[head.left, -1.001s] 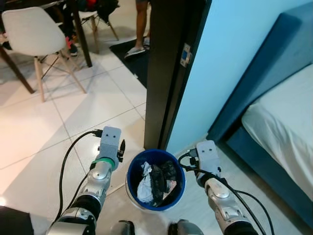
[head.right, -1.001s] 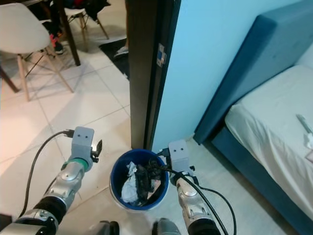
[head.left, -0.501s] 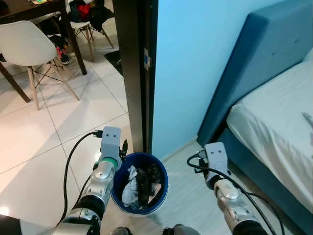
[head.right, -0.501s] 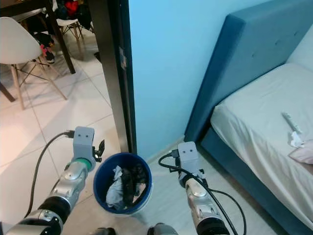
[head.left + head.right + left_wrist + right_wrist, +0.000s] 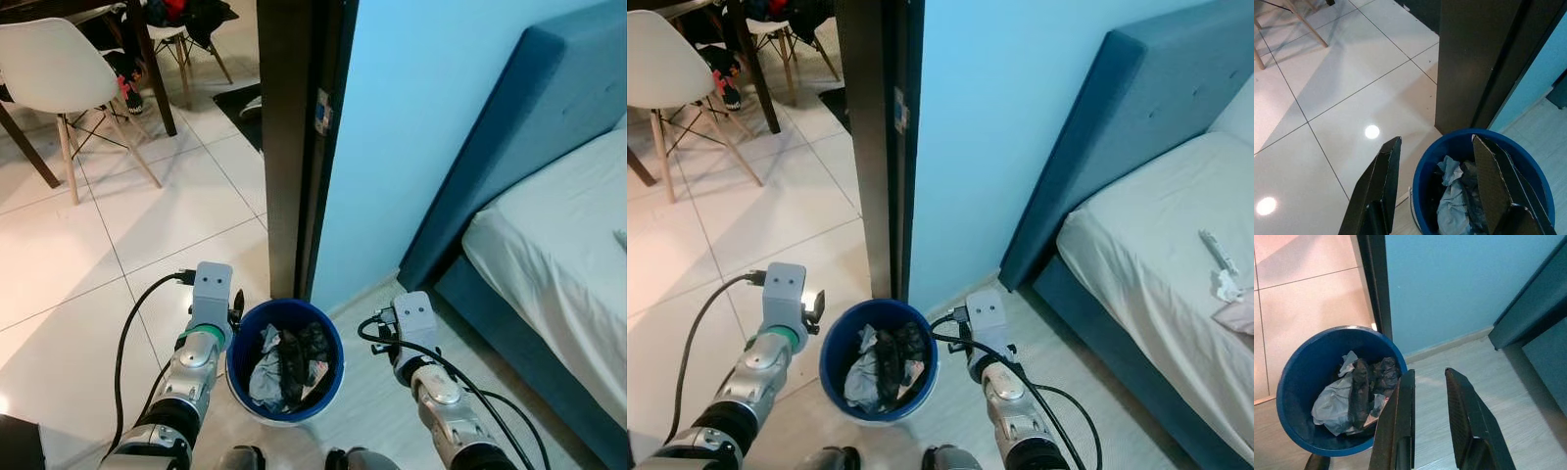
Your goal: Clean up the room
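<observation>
No words, numbers or brand marks are reading clearly anywhere. A small pale plate [image 5: 320, 111] is sitting on the edge of the dark door frame [image 5: 294, 147], but whatever it is carrying is showing too small and blurred to make out.

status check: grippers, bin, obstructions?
Left gripper open, straddling the blue bin rim. Right gripper open, empty, beside bin. Bin holds crumpled trash. Dark door frame directly ahead, bed to the right.
</observation>
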